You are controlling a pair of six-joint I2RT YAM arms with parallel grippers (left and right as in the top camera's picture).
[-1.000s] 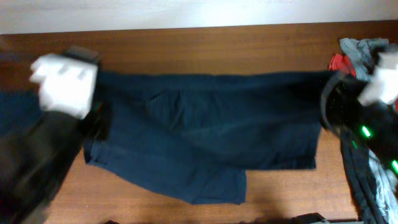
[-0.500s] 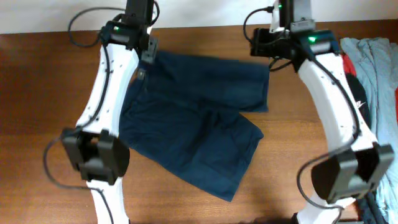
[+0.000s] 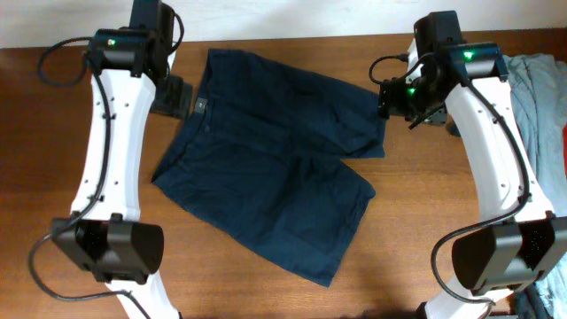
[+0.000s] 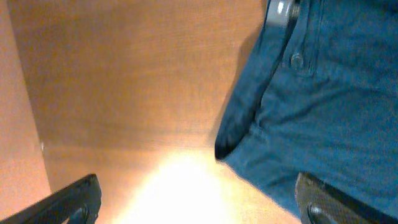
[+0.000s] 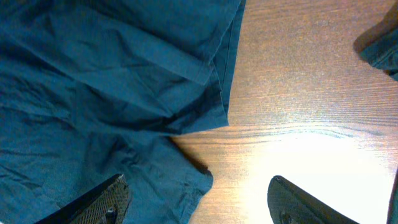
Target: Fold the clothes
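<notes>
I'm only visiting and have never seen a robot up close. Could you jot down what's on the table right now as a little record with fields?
Garment: dark blue shorts, spread flat, not yet folded
Waistband: towards the left arm, button showing
Left gripper: open, holding nothing, beside the waistband
Right gripper: open, holding nothing, beside the leg hems
Surface: brown wooden table
Nearby: grey shirt at the right edge

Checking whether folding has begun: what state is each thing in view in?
Navy shorts: unfolded, spread flat, held by nothing.
Left gripper: open, empty, beside the shorts.
Right gripper: open, empty, beside the shorts.
Grey shirt: crumpled heap.
</notes>
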